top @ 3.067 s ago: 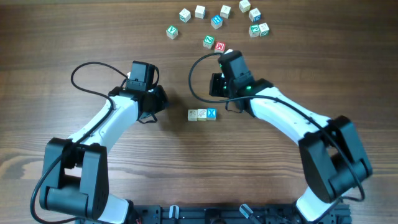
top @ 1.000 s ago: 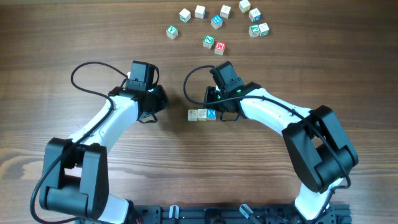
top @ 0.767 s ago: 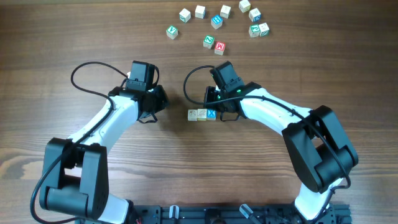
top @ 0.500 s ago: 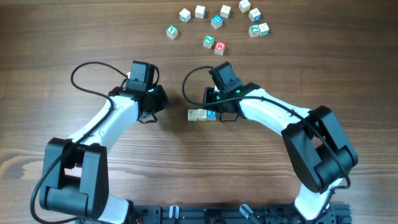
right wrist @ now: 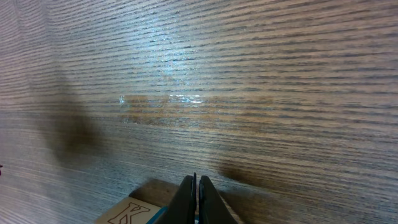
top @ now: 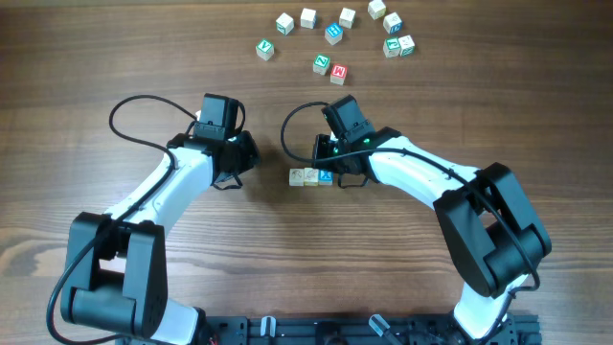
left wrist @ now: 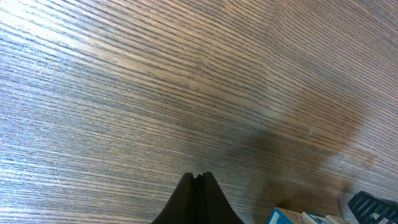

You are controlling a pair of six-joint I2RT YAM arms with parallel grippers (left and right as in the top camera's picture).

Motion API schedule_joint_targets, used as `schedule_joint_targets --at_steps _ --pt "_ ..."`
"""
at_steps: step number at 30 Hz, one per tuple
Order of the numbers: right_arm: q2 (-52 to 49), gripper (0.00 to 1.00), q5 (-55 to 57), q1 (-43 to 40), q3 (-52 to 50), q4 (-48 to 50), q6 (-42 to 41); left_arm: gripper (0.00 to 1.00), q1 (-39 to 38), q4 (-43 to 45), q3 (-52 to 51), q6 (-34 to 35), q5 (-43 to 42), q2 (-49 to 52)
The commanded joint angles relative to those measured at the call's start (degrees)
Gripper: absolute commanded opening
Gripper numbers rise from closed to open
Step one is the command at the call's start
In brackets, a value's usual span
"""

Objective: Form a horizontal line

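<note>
Three small wooden cubes lie side by side in a left-to-right row at the table's middle: two pale-topped cubes (top: 297, 177) (top: 310, 177) and a blue X cube (top: 326, 175) at the right end. My right gripper (top: 337, 172) is shut and empty, its tips at the X cube's back side; the right wrist view shows the shut fingers (right wrist: 196, 186) over a cube face with an outlined letter (right wrist: 127, 213). My left gripper (top: 232, 180) is shut and empty, left of the row; a cube corner (left wrist: 292, 216) shows in its wrist view.
Several loose letter cubes lie at the back of the table, among them a red-lettered one (top: 338, 72), a green-lettered one (top: 321, 64) and another green one (top: 265, 48). Both arms flank the row.
Earlier my right gripper moved down and left from near the red cube to the X cube's back side. In the last second nothing has visibly moved.
</note>
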State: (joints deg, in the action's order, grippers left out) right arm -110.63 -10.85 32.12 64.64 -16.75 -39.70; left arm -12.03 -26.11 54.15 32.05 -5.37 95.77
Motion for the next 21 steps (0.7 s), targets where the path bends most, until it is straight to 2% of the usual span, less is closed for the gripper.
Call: schedule_joint_targets --at_steps 1,21 --pt "-0.59 0.05 -0.87 0.31 0.50 -0.22 -0.79 0.04 0.22 0.11 -0.52 0.15 0.98 -1.05" --pt "-0.59 0.05 -1.29 0.31 0.50 -0.46 -1.01 0.04 0.22 0.09 -0.52 0.15 0.98 -1.07"
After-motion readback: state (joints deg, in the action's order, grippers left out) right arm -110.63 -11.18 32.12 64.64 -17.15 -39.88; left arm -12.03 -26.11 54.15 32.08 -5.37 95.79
